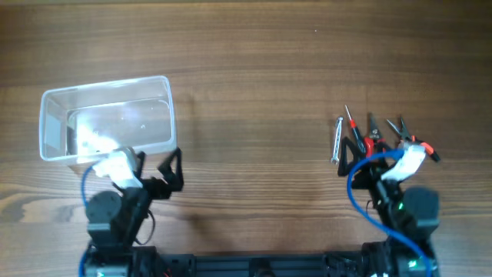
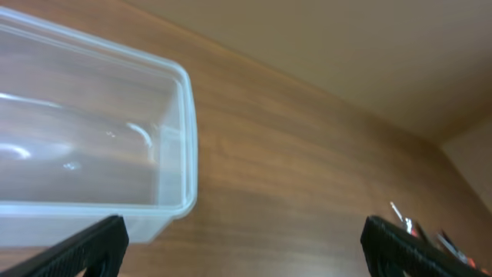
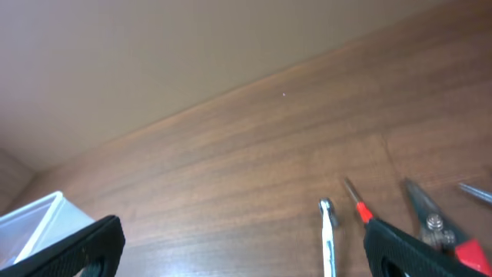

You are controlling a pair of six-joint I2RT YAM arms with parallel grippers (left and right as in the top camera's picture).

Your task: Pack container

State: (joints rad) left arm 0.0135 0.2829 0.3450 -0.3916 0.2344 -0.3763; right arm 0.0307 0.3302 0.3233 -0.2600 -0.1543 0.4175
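The container is a clear, empty rectangular bin at the left of the table. It also shows in the left wrist view, and one corner of it shows in the right wrist view. My left gripper is open and empty, just in front of the bin's near right corner. At the right lie a silver wrench, a red-handled screwdriver and pliers. My right gripper is open and empty, hovering over the near ends of these tools.
A second pair of pliers with orange-tipped handles lies at the far right of the tool group. Bare wooden tabletop spans the gap between the bin and the tools. Blue cables loop at both wrists.
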